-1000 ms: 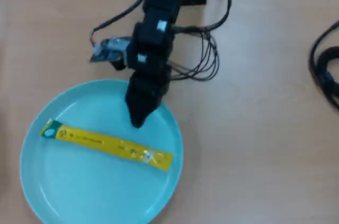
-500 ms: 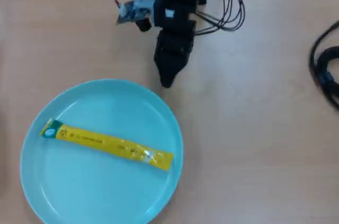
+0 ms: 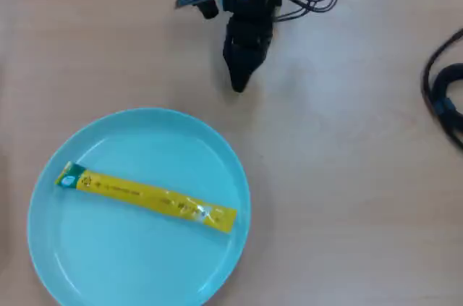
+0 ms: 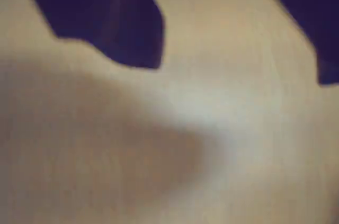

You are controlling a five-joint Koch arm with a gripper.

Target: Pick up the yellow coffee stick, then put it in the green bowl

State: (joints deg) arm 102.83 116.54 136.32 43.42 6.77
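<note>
Your tool (image 3: 239,86) hangs over bare counter (image 3: 347,176), jaws apart in the wrist view and gripping nothing. The yellow coffee stick (image 3: 145,197) lies well apart from it, flat inside the green bowl (image 3: 87,270), slanting across the middle.

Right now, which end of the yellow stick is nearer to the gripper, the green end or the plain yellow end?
The plain yellow end, at the bowl's right side in the overhead view; the green end lies far left of the gripper.

Claw (image 3: 239,86) pulled back off green bowl (image 3: 79,262), now over bare table near arm base.
</note>
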